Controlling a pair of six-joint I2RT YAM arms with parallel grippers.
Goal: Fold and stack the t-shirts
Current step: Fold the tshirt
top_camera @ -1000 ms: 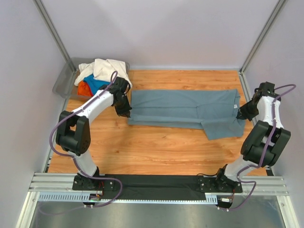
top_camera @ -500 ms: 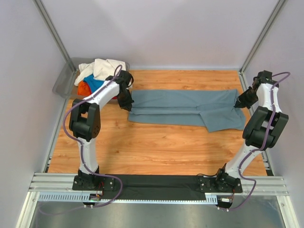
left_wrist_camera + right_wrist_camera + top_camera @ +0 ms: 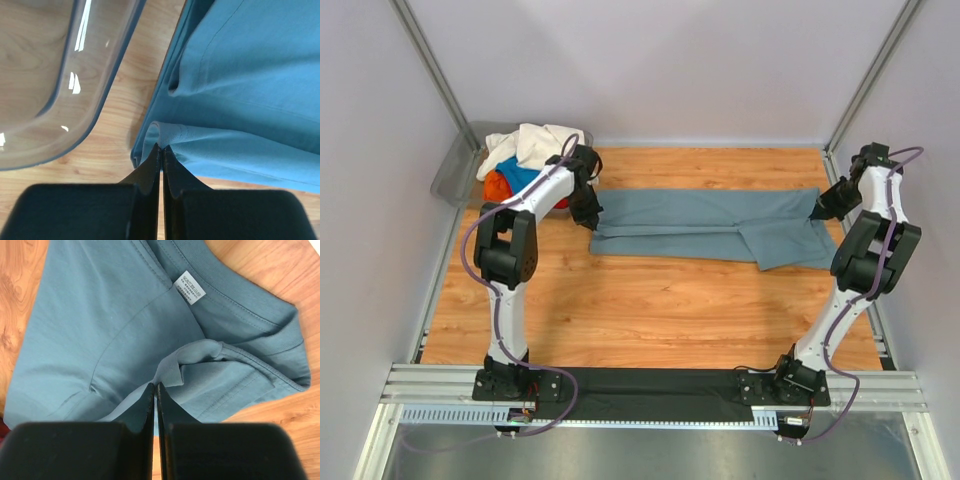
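The slate grey-blue t-shirt (image 3: 705, 228) lies stretched sideways across the wooden table, folded lengthwise. My left gripper (image 3: 590, 222) is shut on its left edge; the wrist view shows the cloth (image 3: 235, 100) pinched at the fingertips. My right gripper (image 3: 817, 212) is shut on the shirt's right end near the collar; the cloth (image 3: 100, 315) and a white neck label (image 3: 190, 288) show in the right wrist view. The cream-white t-shirt (image 3: 535, 143), the bright blue one (image 3: 523, 175) and the red-orange one (image 3: 497, 186) are heaped in the bin at the back left.
The grey plastic bin (image 3: 455, 172) stands at the table's back left corner; its clear rim (image 3: 70, 95) shows beside the left gripper. Walls and metal posts close in the table at the back and sides. A black rail runs along the near edge (image 3: 650, 385).
Both grippers have moved toward the back of the table with the shirt's ends, dragging the near fold up so that the shirt lies narrower.
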